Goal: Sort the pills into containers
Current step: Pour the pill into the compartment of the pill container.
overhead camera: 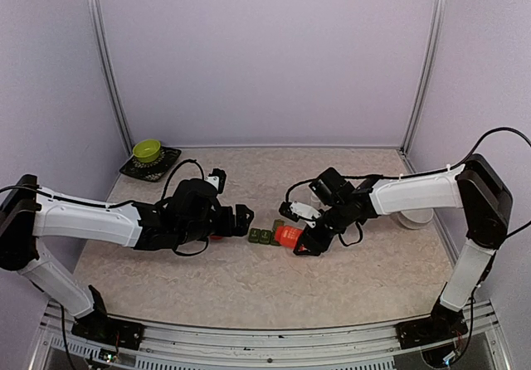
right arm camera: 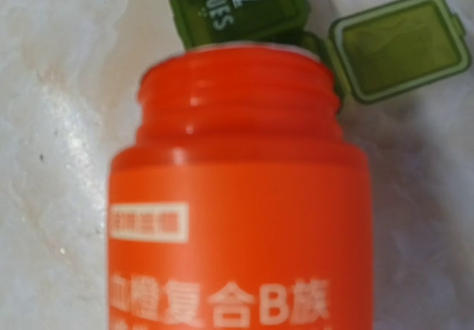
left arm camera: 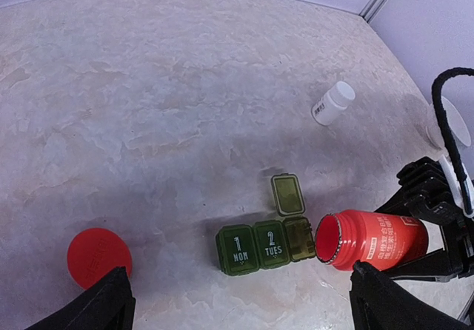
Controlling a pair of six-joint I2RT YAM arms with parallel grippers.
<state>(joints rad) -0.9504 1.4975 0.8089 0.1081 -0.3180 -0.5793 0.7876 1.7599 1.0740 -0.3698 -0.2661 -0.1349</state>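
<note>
The containers (left arm camera: pixel 255 247) form a dark green strip on the table, also seen in the top view (overhead camera: pixel 264 236). The lids marked "1 MON" and "2 TUES" are down, and the third lid (left arm camera: pixel 287 194) stands flipped open. My right gripper (overhead camera: pixel 304 242) is shut on an uncapped red bottle (left arm camera: pixel 374 240), which lies tilted with its mouth at the open compartment. In the right wrist view the bottle (right arm camera: pixel 237 219) hides the fingers. My left gripper (left arm camera: pixel 244 309) hovers open and empty just left of the strip. No pills show.
A red cap (left arm camera: pixel 98 257) lies on the table left of the strip. A small white bottle (left arm camera: pixel 333 103) stands upright further back. A green bowl (overhead camera: pixel 147 149) sits on a dark tray (overhead camera: pixel 168 163) at the back left. A white cup (overhead camera: pixel 415 218) stands at the right.
</note>
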